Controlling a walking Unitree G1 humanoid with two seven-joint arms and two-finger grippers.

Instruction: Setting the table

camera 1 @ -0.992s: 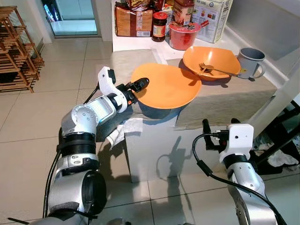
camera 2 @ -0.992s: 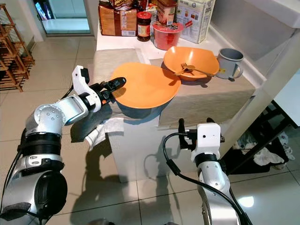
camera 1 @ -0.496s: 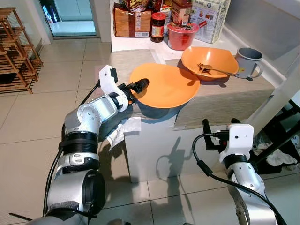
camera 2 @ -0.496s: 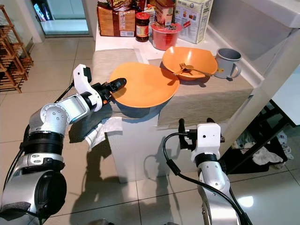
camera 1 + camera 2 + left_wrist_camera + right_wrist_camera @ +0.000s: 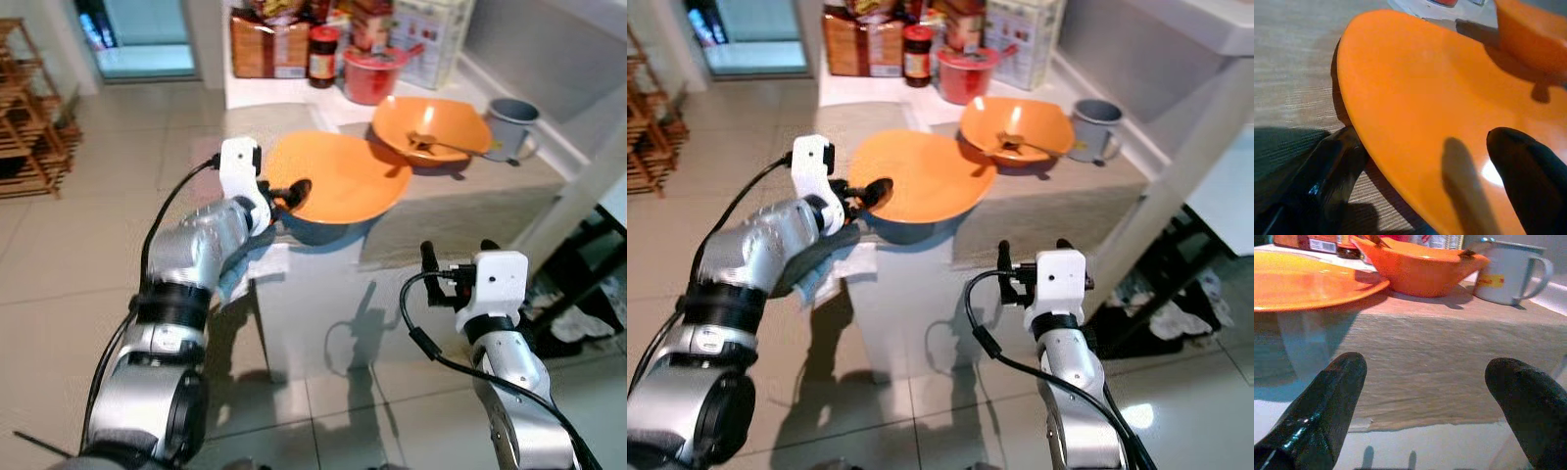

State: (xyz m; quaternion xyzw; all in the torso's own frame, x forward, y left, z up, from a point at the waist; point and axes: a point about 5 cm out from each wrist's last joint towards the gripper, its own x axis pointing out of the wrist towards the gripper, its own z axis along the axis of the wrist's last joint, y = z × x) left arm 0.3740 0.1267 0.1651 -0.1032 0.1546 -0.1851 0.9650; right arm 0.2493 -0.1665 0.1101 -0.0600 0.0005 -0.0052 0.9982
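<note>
From the head views, the left gripper (image 5: 290, 193) straddles the near-left rim of the orange plate (image 5: 343, 176), which sits on the table mat (image 5: 323, 230) at the worktop (image 5: 460, 211) edge; placing it seems the step in hand. The left wrist view shows one finger above and one below the rim, clamped. The right wrist view shows the right gripper (image 5: 1430, 401) with jaws apart, idle, and a grey mug (image 5: 1506, 271) beyond.

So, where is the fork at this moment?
In the left eye view the fork lies inside the orange bowl at the far right of the table, between the red container and the grey mug.
</note>
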